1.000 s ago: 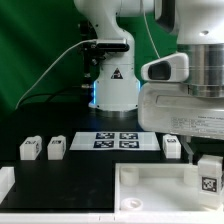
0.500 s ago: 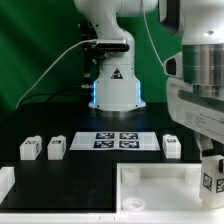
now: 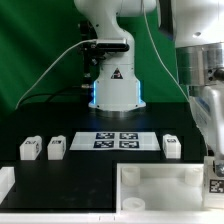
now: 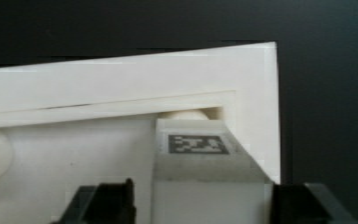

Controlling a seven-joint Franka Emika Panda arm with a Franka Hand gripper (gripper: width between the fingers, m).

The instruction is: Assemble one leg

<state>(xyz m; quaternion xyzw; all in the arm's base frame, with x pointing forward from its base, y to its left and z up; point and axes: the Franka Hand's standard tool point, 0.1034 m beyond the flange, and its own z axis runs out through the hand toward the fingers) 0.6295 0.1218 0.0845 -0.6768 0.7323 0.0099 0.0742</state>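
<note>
My gripper (image 3: 212, 172) is at the exterior view's far right, shut on a leg (image 3: 214, 186), a small white post with a black-and-white tag. It holds the leg upright over the right near corner of the large white rimmed panel (image 3: 160, 190). In the wrist view the leg (image 4: 197, 146) stands between my two dark fingers (image 4: 108, 205), gripper (image 4: 208, 208), right by the panel's corner rim (image 4: 87, 90). I cannot tell whether the leg touches the panel. Three more legs lie on the black table: two at the left (image 3: 30, 148) (image 3: 57, 147), one at the right (image 3: 171, 146).
The marker board (image 3: 121, 140) lies flat in front of the robot base (image 3: 113, 85). A white block (image 3: 5, 182) shows at the exterior view's left edge. A green backdrop stands behind the table.
My gripper has turned the leg in place at the panel's right near corner. The loose legs and the panel have not moved.
</note>
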